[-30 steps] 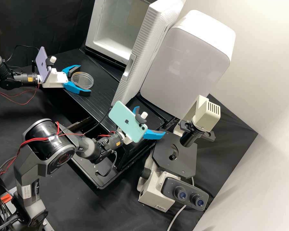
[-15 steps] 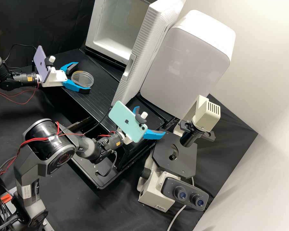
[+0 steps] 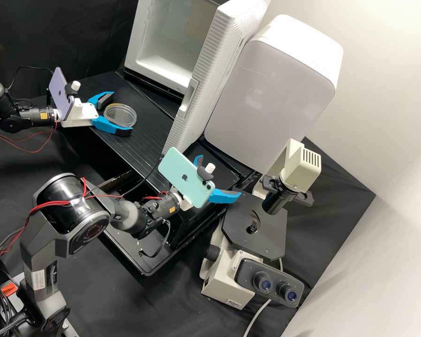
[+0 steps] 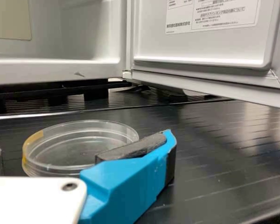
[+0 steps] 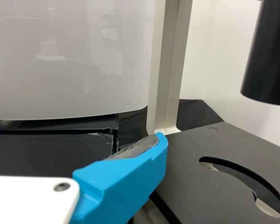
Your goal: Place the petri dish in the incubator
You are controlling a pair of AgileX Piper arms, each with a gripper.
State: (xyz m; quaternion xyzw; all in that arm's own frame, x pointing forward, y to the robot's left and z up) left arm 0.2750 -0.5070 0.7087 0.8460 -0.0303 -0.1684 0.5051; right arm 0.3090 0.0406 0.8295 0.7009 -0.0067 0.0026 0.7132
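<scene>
Petri dish [image 3: 120, 115] lies flat on the counter [image 3: 145, 138], round, no long axis, at 7 o'clock from the incubator [image 3: 161, 44]. Left gripper [image 3: 120, 114] jaws released astride it; I can't confirm contact. Right gripper [image 3: 220, 177] released, empty.

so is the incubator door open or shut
Open. The incubator door stands swung wide, and the white cavity is exposed behind the petri dish on the bench.

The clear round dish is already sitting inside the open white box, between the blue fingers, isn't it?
Not inside. The high view shows the petri dish on the black ribbed tray in front of the open incubator. It does lie between the blue fingers of the left gripper.
</scene>
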